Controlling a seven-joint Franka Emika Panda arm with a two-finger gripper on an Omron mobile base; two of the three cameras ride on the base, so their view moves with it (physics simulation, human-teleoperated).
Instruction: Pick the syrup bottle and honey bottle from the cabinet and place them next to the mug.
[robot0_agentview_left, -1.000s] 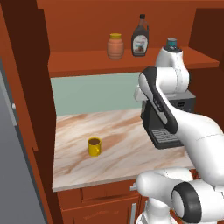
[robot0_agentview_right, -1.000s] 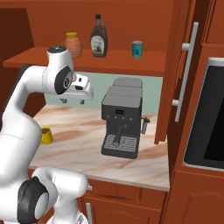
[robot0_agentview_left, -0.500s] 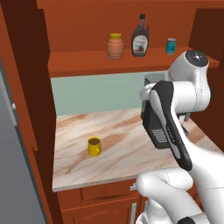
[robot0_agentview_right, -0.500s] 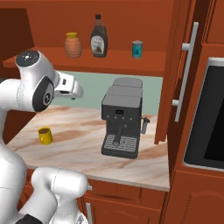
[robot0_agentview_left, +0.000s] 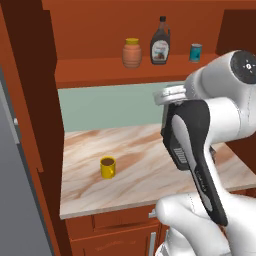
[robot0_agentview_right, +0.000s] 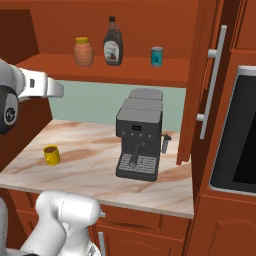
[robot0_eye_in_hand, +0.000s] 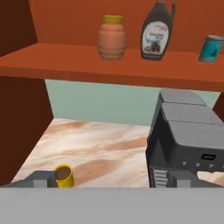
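Standing on the open shelf of the cabinet (robot0_agentview_right: 125, 70), the honey bottle (robot0_agentview_right: 83, 51) and the syrup bottle (robot0_agentview_right: 113, 48) are both where you can see them, upright and side by side with a small gap between them. Take the syrup bottle as your landmark: the honey bottle is just to its left, a teal can (robot0_agentview_right: 157, 56) is well to its right on the same shelf, and all three rest on the shelf board. Below the syrup bottle and off to its left, you find the mug (robot0_agentview_right: 51, 154) upright on the marble counter (robot0_agentview_right: 90, 170), alone, near the counter's front left part. Below the syrup bottle and slightly right, a grey coffee machine (robot0_agentview_right: 139, 135) sits on the counter, well apart from the mug. In the hand view you see the gripper (robot0_eye_in_hand: 113, 183) with its two dark finger tips spread wide at the bottom edge, nothing between them; the syrup bottle (robot0_eye_in_hand: 157, 33) lies high above them, and the mug (robot0_eye_in_hand: 64, 176) is just beside the left tip.
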